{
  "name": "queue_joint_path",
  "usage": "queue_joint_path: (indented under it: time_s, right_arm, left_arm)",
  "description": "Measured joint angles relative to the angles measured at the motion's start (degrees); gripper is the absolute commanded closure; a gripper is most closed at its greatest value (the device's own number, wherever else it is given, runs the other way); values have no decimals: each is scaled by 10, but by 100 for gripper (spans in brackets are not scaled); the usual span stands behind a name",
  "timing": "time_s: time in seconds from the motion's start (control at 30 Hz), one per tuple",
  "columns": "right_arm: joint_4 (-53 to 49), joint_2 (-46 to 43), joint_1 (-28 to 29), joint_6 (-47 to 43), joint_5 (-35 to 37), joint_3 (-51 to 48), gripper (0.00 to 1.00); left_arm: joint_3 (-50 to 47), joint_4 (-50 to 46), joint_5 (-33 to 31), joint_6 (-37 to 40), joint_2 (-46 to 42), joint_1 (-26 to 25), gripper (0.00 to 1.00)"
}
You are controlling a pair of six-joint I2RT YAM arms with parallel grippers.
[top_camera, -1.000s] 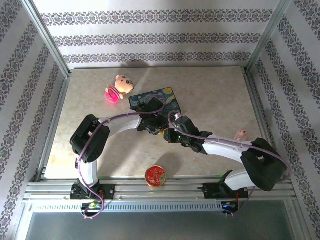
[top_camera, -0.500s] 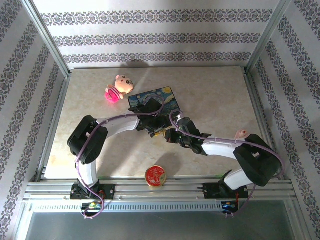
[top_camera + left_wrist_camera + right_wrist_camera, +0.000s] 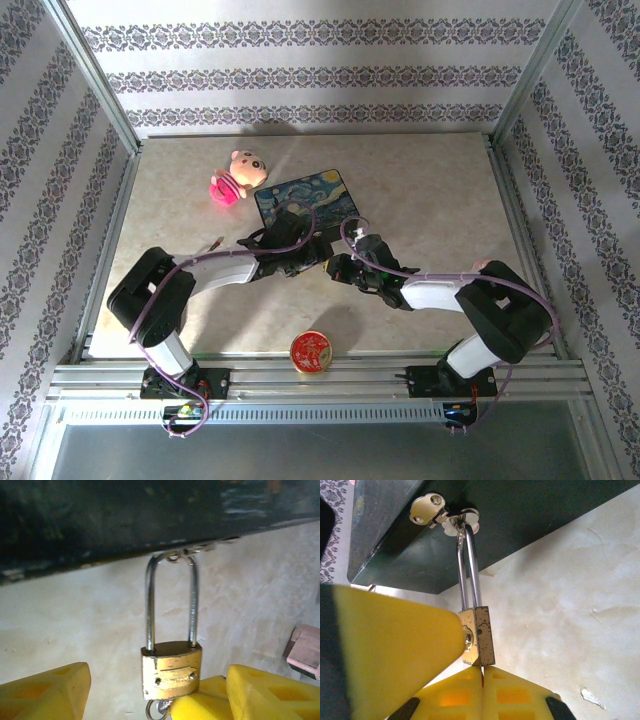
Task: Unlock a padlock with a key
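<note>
The padlock [image 3: 171, 667] hangs from the hasp [image 3: 445, 517] of the painted box [image 3: 100, 520], straight ahead of both claws. Our left claw [image 3: 159, 672] stands wide, a finger either side of the brass body, gripping nothing. Our right claw [image 3: 482, 680] is pinched tight just beneath that body — on the key [image 3: 154, 711], we judge, its ring peeking out. We are at the turning step: next, the left should steady the lock while the right twists.

A pink-and-cream plush toy [image 3: 236, 175] lies far left on the mottled beige table [image 3: 430, 190], just beside a flat rectangular box painted with a swirling blue-and-yellow night sky [image 3: 300, 192]. A round red-gold tin [image 3: 311, 352] sits well apart at the near edge.
</note>
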Motion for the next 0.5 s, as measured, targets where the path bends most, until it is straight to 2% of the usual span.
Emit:
queue_joint_path:
  time_s: [0.23,0.5]
  right_arm:
    - [33,14,-4,21,-8,0,100]
    - [43,14,-4,28,-12,0,100]
  left_arm:
    - [-12,59,-28,37,-4,0,35]
    - [-12,82,-32,43,17,0,38]
